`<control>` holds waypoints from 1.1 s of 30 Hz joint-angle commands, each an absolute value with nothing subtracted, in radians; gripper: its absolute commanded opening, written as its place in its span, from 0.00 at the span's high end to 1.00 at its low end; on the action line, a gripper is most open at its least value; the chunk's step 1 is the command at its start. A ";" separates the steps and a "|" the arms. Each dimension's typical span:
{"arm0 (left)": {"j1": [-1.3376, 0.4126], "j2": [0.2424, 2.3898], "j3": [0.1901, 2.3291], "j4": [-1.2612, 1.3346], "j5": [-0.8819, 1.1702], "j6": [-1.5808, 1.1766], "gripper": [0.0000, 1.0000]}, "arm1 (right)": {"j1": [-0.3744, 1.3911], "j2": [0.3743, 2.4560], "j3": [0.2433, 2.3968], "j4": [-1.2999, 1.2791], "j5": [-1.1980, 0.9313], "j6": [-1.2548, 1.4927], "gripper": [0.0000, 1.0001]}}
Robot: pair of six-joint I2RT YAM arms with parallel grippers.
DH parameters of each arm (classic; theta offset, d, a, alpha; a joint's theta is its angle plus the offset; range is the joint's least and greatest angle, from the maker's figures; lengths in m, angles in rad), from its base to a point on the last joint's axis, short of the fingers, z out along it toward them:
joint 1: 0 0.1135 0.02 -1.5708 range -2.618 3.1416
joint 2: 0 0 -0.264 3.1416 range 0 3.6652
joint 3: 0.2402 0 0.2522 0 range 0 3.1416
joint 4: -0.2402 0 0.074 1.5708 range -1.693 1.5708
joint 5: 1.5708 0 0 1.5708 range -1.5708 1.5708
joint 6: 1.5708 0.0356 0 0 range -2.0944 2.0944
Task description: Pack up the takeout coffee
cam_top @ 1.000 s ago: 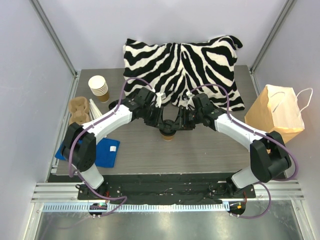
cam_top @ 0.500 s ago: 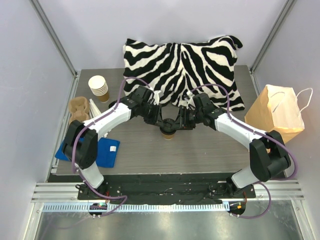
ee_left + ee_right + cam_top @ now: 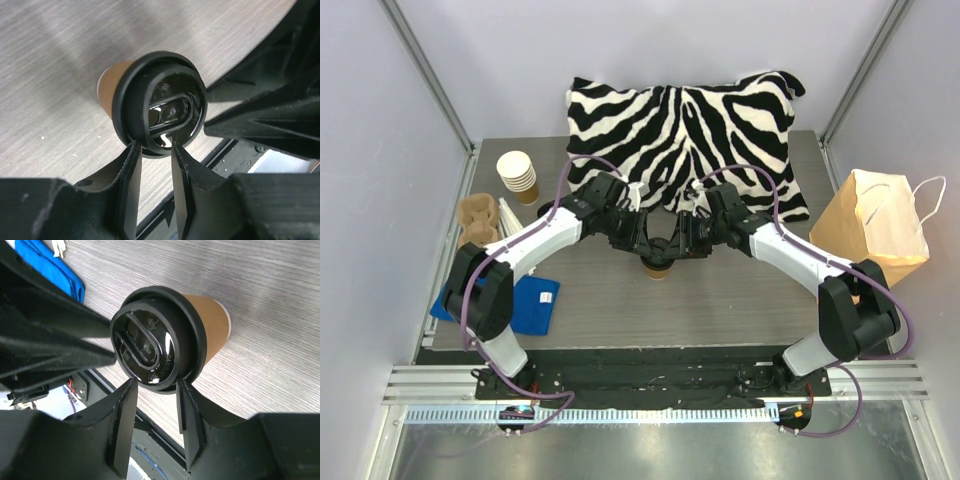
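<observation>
We note left end effector (image 3: 155, 146) and right end effector (image 3: 156, 383) slightly parted, gripping nothing, tips at the lid rim of the takeout coffee (image 3: 160, 107).

left arm (image 3: 535, 243) and right arm (image 3: 790, 255) both reach forward, angled inward, wrists nearly meeting head-on. left gripper (image 3: 154, 147) fingers (image 3: 131, 172) narrowly parted. right gripper (image 3: 156, 385) fingers (image 3: 124, 410) set wider apart.

Crowded at my fingertips
My left gripper (image 3: 154, 152) and right gripper (image 3: 155, 390) sit nose to nose over the takeout coffee (image 3: 165, 107). The zebra cushion (image 3: 680, 120) blocks just beyond them, and bare table (image 3: 720, 300) lies open on the near side of both.
</observation>
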State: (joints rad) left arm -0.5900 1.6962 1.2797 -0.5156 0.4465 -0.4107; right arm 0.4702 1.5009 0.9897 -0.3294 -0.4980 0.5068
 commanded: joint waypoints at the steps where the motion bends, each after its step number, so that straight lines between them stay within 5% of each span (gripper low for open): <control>1: -0.612 1.631 1.341 -0.544 0.477 -0.406 0.66 | 0.479 1.474 1.072 -0.391 -0.482 0.440 0.54; 33: -0.535 1.657 1.330 -0.603 0.342 -0.382 0.78 | 0.518 1.563 1.118 -0.347 -0.449 0.408 0.65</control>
State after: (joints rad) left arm -0.5198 1.6539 1.3064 -0.5991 0.3676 -0.4107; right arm 0.5152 1.5459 1.1183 -0.3912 -0.4660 0.4206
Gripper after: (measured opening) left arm 0.227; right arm 0.353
